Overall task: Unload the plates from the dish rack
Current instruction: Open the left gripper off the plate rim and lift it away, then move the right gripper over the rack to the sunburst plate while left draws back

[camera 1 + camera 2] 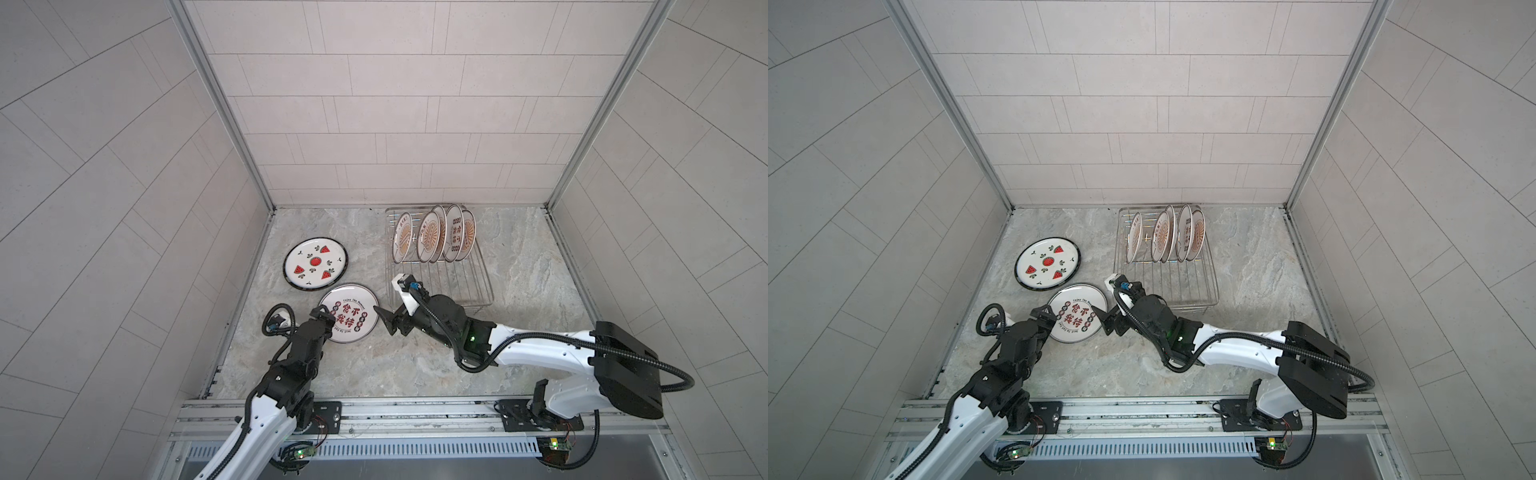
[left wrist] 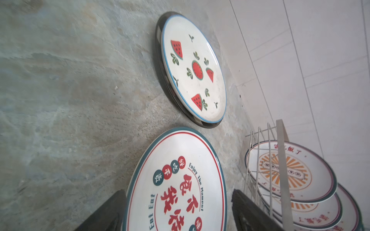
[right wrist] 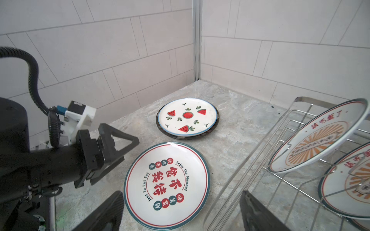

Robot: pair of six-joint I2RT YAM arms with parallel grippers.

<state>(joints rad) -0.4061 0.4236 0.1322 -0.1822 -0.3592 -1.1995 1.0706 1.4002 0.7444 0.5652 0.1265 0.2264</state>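
Note:
The silver wire dish rack (image 1: 457, 286) (image 1: 1183, 286) stands at the back, right of the middle, with several sunburst plates (image 1: 430, 237) (image 1: 1160, 237) upright on its far side. A plate with red characters (image 1: 353, 311) (image 1: 1077, 313) (image 2: 176, 180) (image 3: 167, 184) lies flat on the table. My left gripper (image 1: 321, 318) (image 1: 1044, 316) (image 2: 178, 200) stands open at this plate's near-left rim, one finger on each side. My right gripper (image 1: 385, 322) (image 1: 1103, 321) (image 3: 182, 196) is open and empty, just right of the plate. A watermelon plate (image 1: 316, 262) (image 2: 194, 70) (image 3: 187, 117) lies further back on a dark-rimmed one.
The rack's near half (image 3: 280, 170) holds only bare wires and prongs. Tiled walls close in the back and both sides of the grey stone table (image 1: 415, 365). A metal rail (image 1: 415, 409) with both arm bases runs along the front edge.

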